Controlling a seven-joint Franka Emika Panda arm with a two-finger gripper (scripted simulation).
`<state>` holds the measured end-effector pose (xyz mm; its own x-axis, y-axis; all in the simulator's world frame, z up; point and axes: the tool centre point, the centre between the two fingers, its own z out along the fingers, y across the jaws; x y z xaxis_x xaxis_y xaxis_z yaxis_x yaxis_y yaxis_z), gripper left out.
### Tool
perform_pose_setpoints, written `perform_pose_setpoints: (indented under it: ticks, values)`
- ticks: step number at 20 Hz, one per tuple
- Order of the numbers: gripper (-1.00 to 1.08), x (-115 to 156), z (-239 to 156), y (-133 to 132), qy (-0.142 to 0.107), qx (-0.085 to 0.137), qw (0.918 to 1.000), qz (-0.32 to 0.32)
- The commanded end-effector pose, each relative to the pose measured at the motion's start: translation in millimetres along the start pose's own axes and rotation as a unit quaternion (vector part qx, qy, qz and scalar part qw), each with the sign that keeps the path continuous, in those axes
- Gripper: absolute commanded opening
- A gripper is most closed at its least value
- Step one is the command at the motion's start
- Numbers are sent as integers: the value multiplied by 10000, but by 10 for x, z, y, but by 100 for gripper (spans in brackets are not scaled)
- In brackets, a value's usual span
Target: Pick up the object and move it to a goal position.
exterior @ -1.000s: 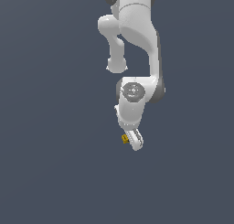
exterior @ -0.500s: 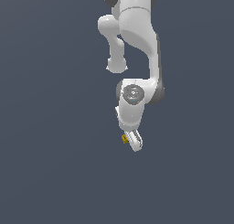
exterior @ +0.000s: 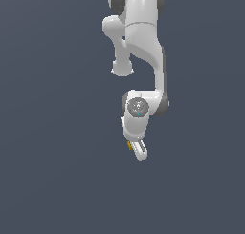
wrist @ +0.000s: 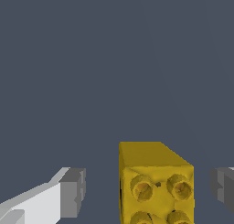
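The object point(wrist: 155, 184) is a golden-yellow studded block with darker marks, and it sits between my fingers in the wrist view. A grey pad point(wrist: 73, 191) stands off one side of it and another pad point(wrist: 223, 187) off the other, each with a visible gap. My gripper point(wrist: 147, 191) is open around the block without touching it. In the exterior view the object point(exterior: 129, 144) is a tiny yellow speck, mostly hidden beside the white gripper point(exterior: 139, 151) at the end of the arm.
The white arm point(exterior: 141, 42) reaches in from the top of the exterior view, its wrist point(exterior: 138, 107) right above the gripper. All around lies a plain dark grey-blue surface point(exterior: 57, 171) with nothing else on it.
The hand has crept slightly downward in the exterior view, open around the yellow block. The block itself has stayed where it was.
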<state>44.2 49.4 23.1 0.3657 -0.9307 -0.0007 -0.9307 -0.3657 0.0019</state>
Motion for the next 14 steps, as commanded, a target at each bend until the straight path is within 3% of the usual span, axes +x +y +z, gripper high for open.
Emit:
perform_pose_setpoints:
  ticks: [1,2,14]
  values:
    - [100,1,11,-13,3,10,10000,-2]
    - [-100,1,11,-13,3,10,10000,-2]
    - [-100,9,5,-5,2,8,10000,-2]
